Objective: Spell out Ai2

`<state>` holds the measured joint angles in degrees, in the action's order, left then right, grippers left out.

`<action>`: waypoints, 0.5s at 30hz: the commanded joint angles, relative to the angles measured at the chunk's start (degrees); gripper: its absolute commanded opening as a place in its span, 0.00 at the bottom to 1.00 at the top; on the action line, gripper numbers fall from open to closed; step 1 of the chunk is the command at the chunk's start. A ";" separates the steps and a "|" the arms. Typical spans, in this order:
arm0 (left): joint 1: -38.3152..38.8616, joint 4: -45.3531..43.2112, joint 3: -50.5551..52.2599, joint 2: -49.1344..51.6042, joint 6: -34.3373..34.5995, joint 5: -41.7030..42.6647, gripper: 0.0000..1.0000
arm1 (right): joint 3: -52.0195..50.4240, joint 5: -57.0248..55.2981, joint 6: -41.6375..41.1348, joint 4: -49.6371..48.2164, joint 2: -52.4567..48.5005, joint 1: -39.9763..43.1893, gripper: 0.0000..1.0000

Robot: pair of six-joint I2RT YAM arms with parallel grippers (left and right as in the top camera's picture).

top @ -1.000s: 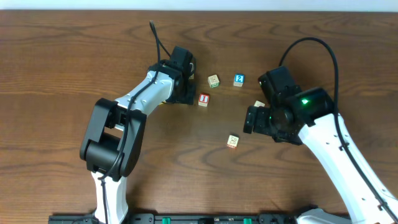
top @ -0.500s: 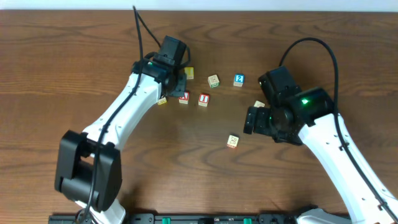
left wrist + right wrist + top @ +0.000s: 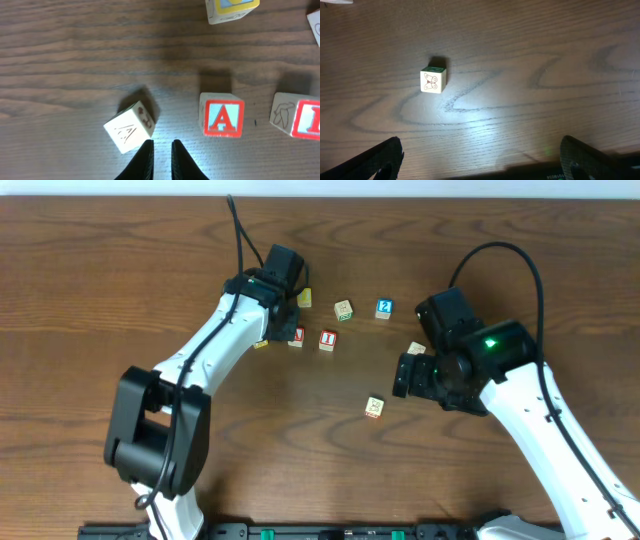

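Dark wood tabletop [image 3: 100, 260], with a handful of small blocks scattered around the middle. From overhead the left arm's wrist sits right over its own fingers, so you can't see them in that view at all. The left wrist camera sorts that out. The left end effector [image 3: 161, 152] has its two black fingers slightly apart with nothing between them, over bare wood.

Just left of the tips there's a tilted block [image 3: 130, 126], turned at an angle, with a faint sketch on one face. Right of the tips is the A block [image 3: 222, 116], red A facing up. The I block [image 3: 300, 118] is just beside it with a small gap, partly cut off by the frame edge. A yellow block [image 3: 232, 9] pokes in at the top.

Only the overhead view shows the 2 block [image 3: 384, 308]. It's further right and further back, well apart from the I, with a pale block [image 3: 343, 310] on its left.

The right end effector [image 3: 480, 145] has its fingers spread wide and empty. Its wrist view shows a butterfly block [image 3: 433, 80] out ahead, not touching.
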<state>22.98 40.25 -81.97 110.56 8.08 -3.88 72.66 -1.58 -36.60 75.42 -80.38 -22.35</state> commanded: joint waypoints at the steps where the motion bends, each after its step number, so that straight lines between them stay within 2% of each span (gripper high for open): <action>1: -0.13 -0.48 -0.42 2.10 -0.35 2.14 0.14 | 0.50 -0.98 0.68 0.09 0.42 0.35 0.99; 15: -0.07 -3.13 -0.42 6.01 -0.13 4.76 0.13 | 0.50 -1.01 0.68 0.04 0.42 0.35 0.99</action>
<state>22.98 37.50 -81.97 115.63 8.08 -0.82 72.66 -1.61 -36.60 75.42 -80.40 -22.35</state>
